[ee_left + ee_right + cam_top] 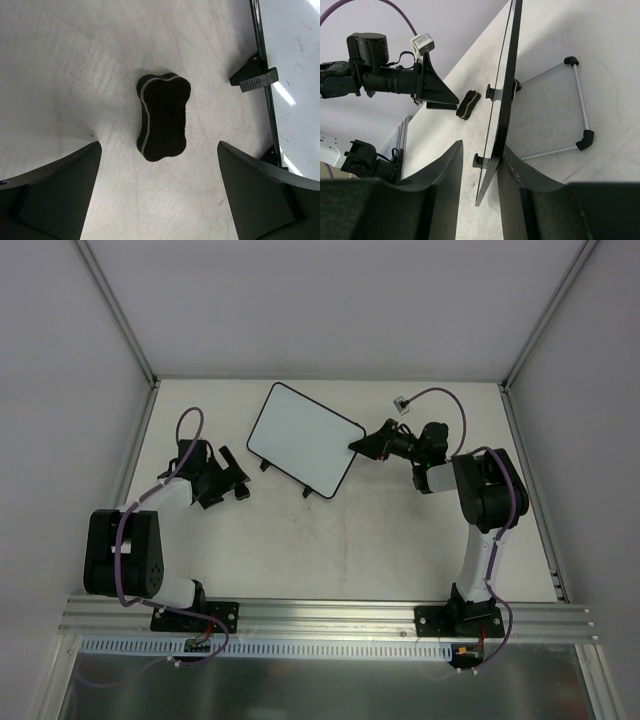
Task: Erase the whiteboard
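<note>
The whiteboard is white with a thin black frame and stands tilted at the back middle of the table. Its surface looks blank. In the right wrist view its edge runs between my right gripper's fingers. The right finger touches it and a gap shows on the left side, so the jaws are open around the board's right corner. A black bone-shaped eraser lies flat on the table, left of the board's foot. My left gripper is open and empty just above it.
A wire stand props the board from behind. A small white camera on a purple cable is mounted on my right arm. Frame posts and white walls enclose the table. A metal rail runs along the near edge.
</note>
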Motion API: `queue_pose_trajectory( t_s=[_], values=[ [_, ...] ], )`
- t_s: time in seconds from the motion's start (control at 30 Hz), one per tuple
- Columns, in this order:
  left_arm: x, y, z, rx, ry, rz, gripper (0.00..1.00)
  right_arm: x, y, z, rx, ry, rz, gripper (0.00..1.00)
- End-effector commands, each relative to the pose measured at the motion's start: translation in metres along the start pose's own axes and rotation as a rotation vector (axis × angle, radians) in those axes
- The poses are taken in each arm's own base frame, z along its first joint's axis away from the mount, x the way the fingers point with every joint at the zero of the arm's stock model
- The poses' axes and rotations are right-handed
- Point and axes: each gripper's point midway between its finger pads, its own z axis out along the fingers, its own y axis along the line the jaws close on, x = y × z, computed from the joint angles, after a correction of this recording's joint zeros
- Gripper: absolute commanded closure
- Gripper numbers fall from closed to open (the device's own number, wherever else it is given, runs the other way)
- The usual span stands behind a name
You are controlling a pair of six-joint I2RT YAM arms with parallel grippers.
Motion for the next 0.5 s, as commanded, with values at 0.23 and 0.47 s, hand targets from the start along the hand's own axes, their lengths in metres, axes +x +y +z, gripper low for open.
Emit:
queue_pose_trajectory(
  t_s=[0.23,0.47],
  values=[
    [-0.011,-0.003,-0.017,0.013,-0.062,0.015,0.01,-0.043,0.026,-0.009,-0.068,-0.139,-0.226,0.33],
    [-0.016,-0.008,-0.025,0.031,-0.090,0.023,0.01,-0.056,0.007,-0.032,0.048,-0.230,-0.220,0.16]
  ],
)
